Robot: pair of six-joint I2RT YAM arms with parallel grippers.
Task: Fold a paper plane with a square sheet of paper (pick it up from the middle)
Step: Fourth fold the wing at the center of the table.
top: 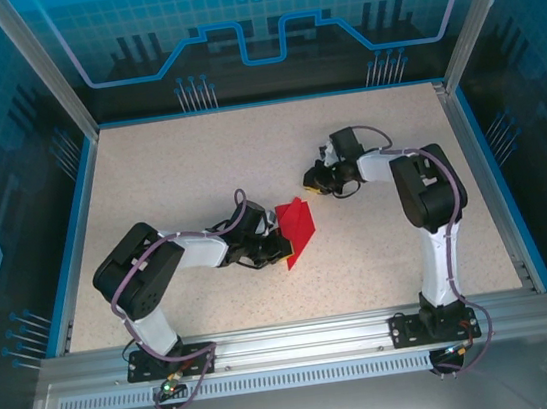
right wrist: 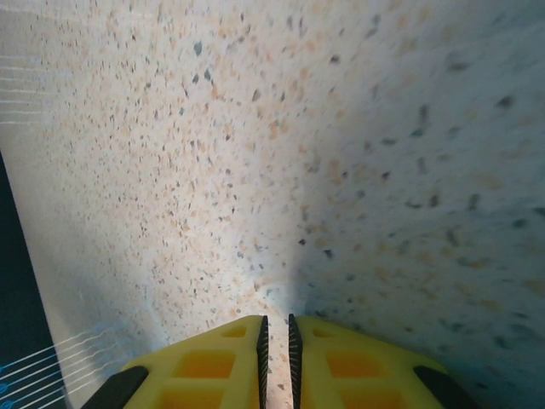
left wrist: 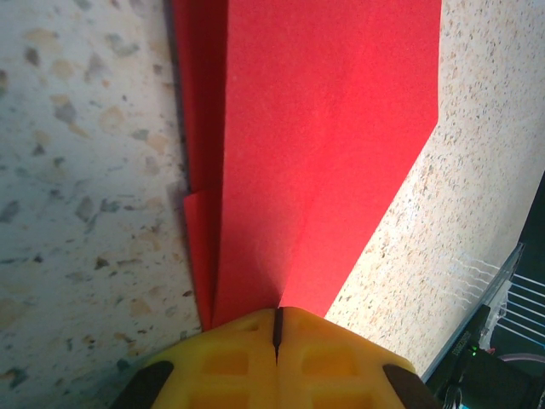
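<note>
1. Jaws of left gripper (left wrist: pixel 277 317) pressed flat together, clamped on the narrow near end of the red paper sheet (left wrist: pixel 324 153), yellow fingers (left wrist: pixel 230 362) meeting at a thin seam
2. Sheet is folded with layered flaps along its left edge, widening away from the grip; far right corner angled
3. Speckled table (left wrist: pixel 85 170) lies under the sheet on both sides
4. Top view: left gripper (top: pixel 274 237) near table centre, sheet (top: pixel 298 229) at its tip as a pointed wedge, partly raised off the surface
5. Right gripper (right wrist: pixel 277 322) almost closed, thin slit between the yellow fingers, nothing in it, bare table ahead
6. Top view: right gripper (top: pixel 310 178) sits just beyond and right of the sheet, apart from it, pointing left
</note>
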